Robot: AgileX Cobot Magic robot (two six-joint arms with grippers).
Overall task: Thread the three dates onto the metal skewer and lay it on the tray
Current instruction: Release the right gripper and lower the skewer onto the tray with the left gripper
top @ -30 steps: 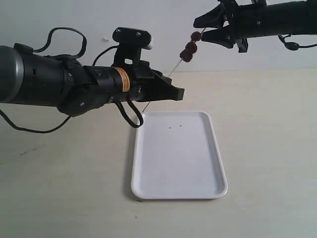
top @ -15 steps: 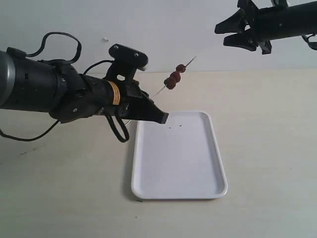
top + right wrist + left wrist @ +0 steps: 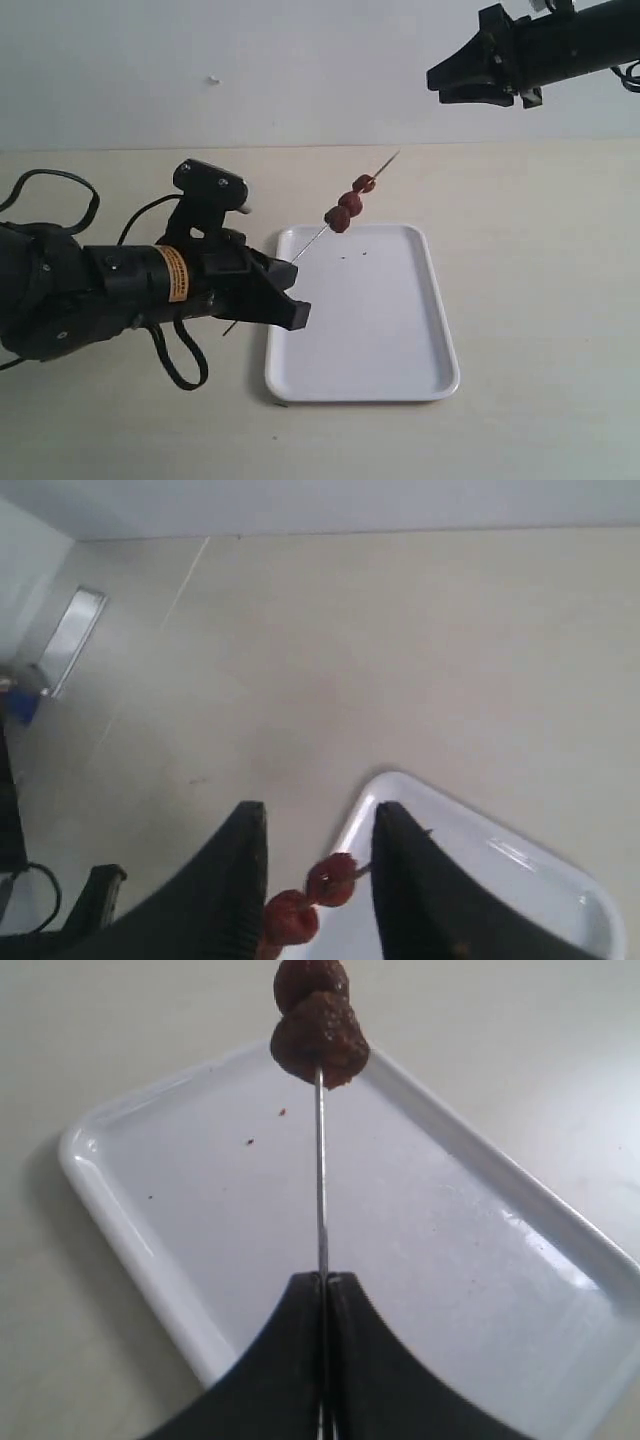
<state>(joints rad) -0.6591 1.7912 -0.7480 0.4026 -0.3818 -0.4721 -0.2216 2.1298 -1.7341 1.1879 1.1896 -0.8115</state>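
Observation:
Three dark red dates [image 3: 347, 203] sit close together on the thin metal skewer [image 3: 310, 240], which slants up over the far left corner of the white tray [image 3: 440, 380]. My left gripper [image 3: 290, 312] is shut on the skewer's lower end, just above the tray's left rim. In the left wrist view the skewer [image 3: 321, 1190] runs from the closed gripper [image 3: 324, 1278] up to the dates [image 3: 318, 1042] over the tray [image 3: 110, 1210]. My right gripper [image 3: 452, 82] hangs high at the upper right, open and empty. In its wrist view the gripper [image 3: 317, 825] stands far above the dates [image 3: 308, 900] and tray [image 3: 520, 880].
The beige tabletop [image 3: 540, 260] spreads on all sides of the tray. A pale wall [image 3: 300, 70] rises behind it. Black cables [image 3: 180, 360] loop under my left arm near the tray's left side.
My left arm has lowered and pulled back toward the near left, bringing the skewer with its dates down over the tray's far left corner. The right gripper stayed high at the upper right.

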